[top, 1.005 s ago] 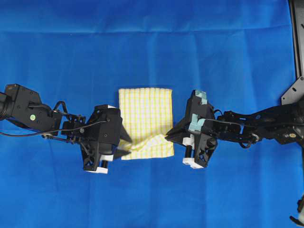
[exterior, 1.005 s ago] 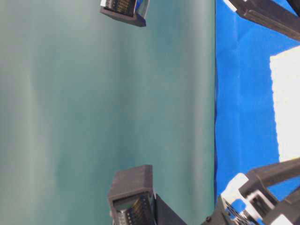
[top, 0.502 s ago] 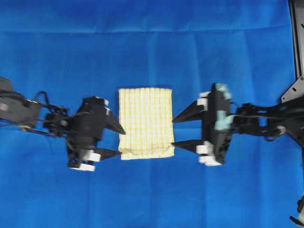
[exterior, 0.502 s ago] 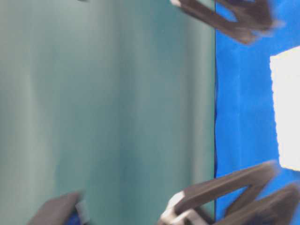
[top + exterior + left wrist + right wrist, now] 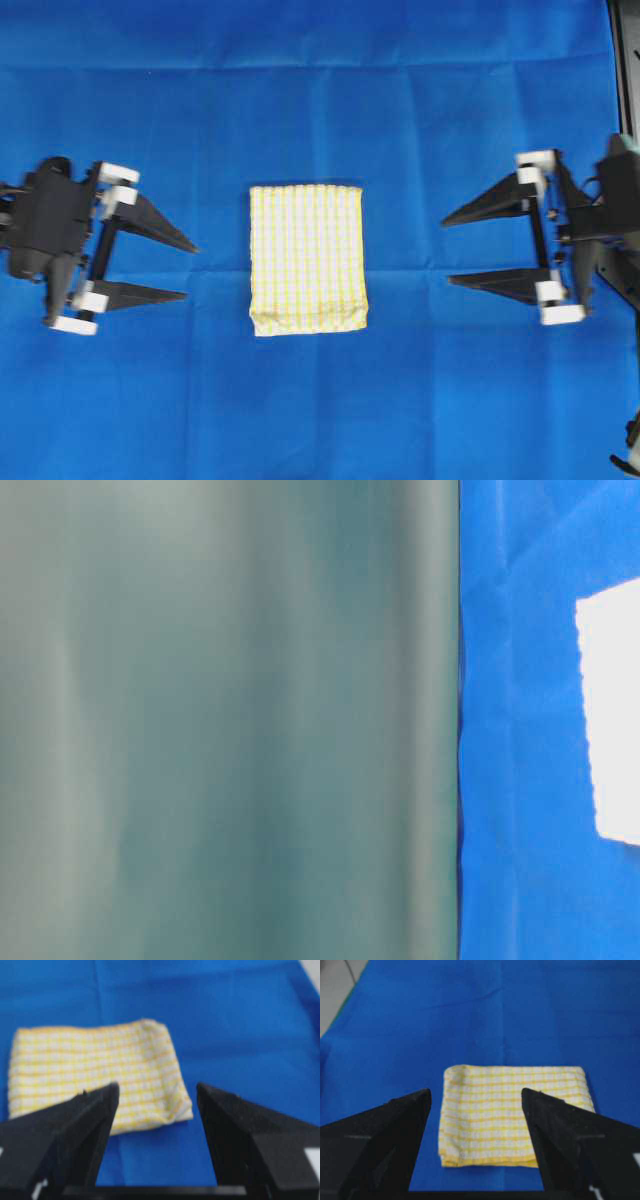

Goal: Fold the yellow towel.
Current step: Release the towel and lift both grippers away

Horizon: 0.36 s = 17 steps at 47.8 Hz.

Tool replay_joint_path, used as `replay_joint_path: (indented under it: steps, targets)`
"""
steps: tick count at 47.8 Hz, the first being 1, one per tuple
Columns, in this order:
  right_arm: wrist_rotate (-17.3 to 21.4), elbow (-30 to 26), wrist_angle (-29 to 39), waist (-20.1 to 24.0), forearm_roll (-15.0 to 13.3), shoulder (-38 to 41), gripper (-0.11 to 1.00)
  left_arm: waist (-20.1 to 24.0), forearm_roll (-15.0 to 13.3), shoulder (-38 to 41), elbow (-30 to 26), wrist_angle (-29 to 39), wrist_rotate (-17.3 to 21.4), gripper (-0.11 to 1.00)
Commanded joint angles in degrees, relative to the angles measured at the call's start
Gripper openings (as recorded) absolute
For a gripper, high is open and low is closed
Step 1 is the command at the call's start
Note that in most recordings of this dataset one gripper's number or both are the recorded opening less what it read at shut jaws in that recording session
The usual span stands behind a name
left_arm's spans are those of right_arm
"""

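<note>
The thin woven towel in pale yellow and white checks (image 5: 307,259) is lying folded into a compact upright rectangle near the middle of the large plain blue cloth (image 5: 320,100) that is covering the worktop, well apart from every edge of it. Its layers are lying flat; the corner nearest the front edge on the left arm's side is bulging slightly, visible as a rounded fold in the left wrist view (image 5: 175,1105). The left black gripper (image 5: 190,270) is sitting toward the left edge of the worktop with its two tapered fingers spread wide and pointing at the towel, holding nothing. The right black gripper (image 5: 445,250) is sitting toward the right edge, likewise with fingers parted wide and empty, tips aimed at the towel. Both are standing well apart from the towel, with bare blue cloth between. In the right wrist view the towel (image 5: 515,1120) is showing between the two dark fingers (image 5: 395,1130), untouched. In the table-level view only a washed-out white patch of towel (image 5: 610,710) is showing on the blue cloth (image 5: 510,780), beside a blurred grey-green backdrop (image 5: 220,720).
</note>
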Motion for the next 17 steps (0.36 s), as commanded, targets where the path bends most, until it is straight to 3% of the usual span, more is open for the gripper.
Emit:
replay_joint_path:
  steps: [1,17]
  targets:
    - [-0.97,0.53,1.23,-0.44,-0.18,-2.99,0.74,0.18,0.0,-4.13,1.67,-1.58,0.53,0.57]
    - [-3.08,8.26,1.49,-1.05,-0.18,-12.57,0.74,0.18,0.09,-14.33,10.37,-5.01,1.32,0.57]
